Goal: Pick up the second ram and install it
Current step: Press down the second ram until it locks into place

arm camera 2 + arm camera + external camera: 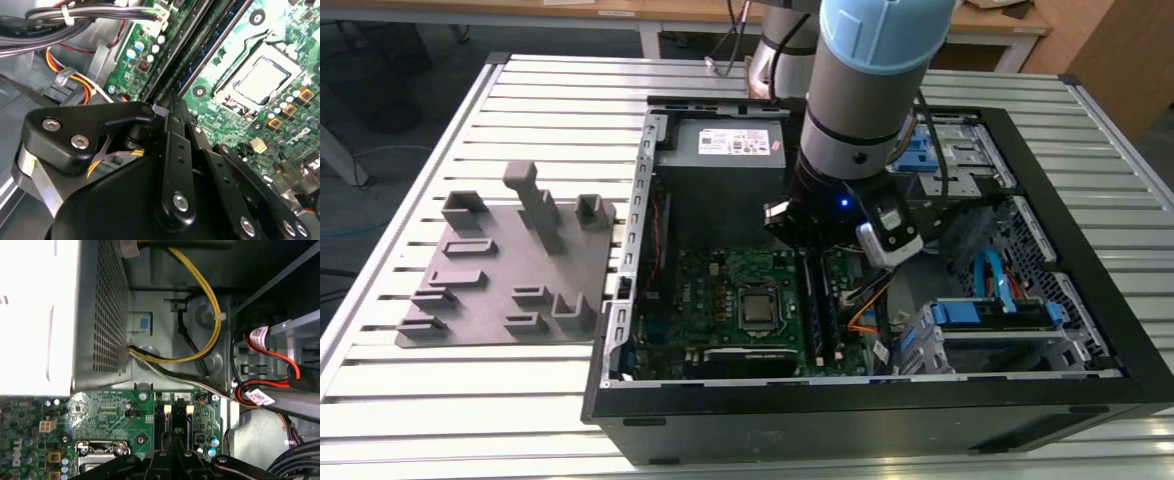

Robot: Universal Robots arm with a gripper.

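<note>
Most of the job looks behind you, though the pictures leave the last bit open. Your gripper [835, 250] is down inside the computer case [881, 425], over the motherboard [720, 290] near the board's edge that lies towards the exterior view's right, just where the long black sockets [822, 305] run. In both wrist views the gripper's tip [172, 107] [177, 434] sits right at the near end of those sockets, in line with them.

You should take the second ram [204, 44] to be the thin dark blue-green strip lying along the sockets ahead of the tip in the second wrist view; that is my reading, and it is not sure. It seems to stand in a socket and not on the grey tray [500, 290], which rests well apart on the slatted table [400, 410] beside the case.

Whether the jaws are clamped on the stick or merely pressing near it I cannot tell. Still, the pick-up and carry look done; whether the stick is fully seated, with the end clips [168, 409] closed, the pictures do not settle
</note>
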